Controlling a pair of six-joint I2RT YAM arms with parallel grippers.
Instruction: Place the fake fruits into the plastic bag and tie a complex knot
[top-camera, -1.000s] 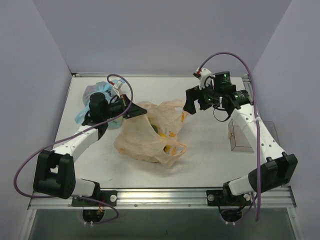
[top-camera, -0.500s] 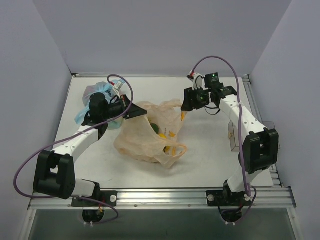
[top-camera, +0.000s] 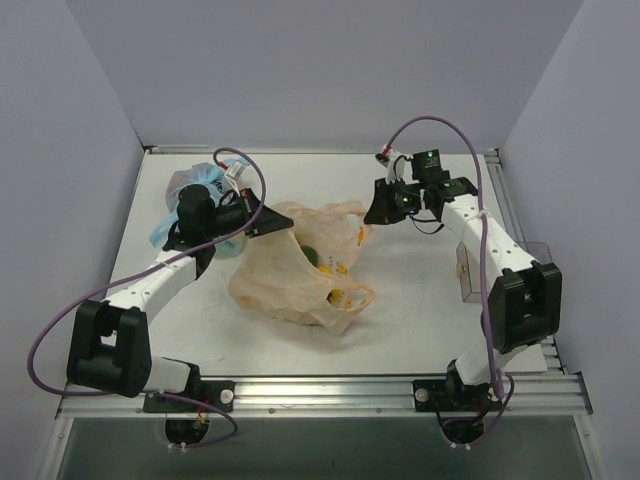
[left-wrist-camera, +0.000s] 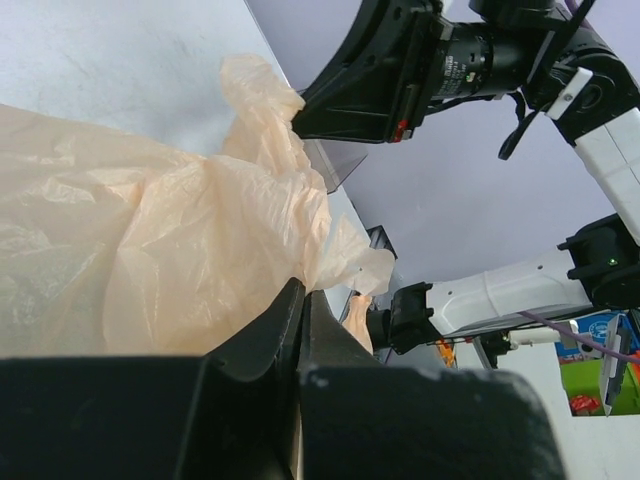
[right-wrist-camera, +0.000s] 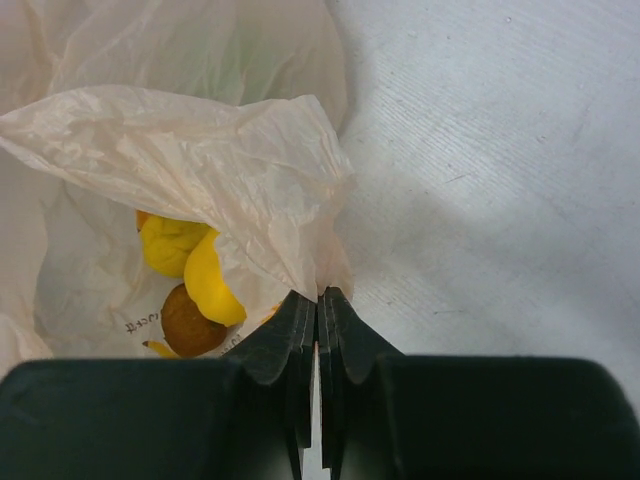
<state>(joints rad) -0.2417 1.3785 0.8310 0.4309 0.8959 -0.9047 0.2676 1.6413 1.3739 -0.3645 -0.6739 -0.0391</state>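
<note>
With the fake fruits (right-wrist-camera: 185, 262) already inside the plastic bag (top-camera: 290, 280) on the table (top-camera: 420, 300), the left gripper (left-wrist-camera: 301, 292) and the right gripper (right-wrist-camera: 318, 300) each pinched opposite edges of its mouth, seemingly to gather them for knotting.

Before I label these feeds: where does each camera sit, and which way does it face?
Top external: high over near edge, looking down on table; left gripper, right gripper show.
Left wrist: looks along left gripper, over plastic bag, toward right gripper.
Right wrist: looks down past its shut fingers at fake fruits in the bag.
All share the bag.
</note>
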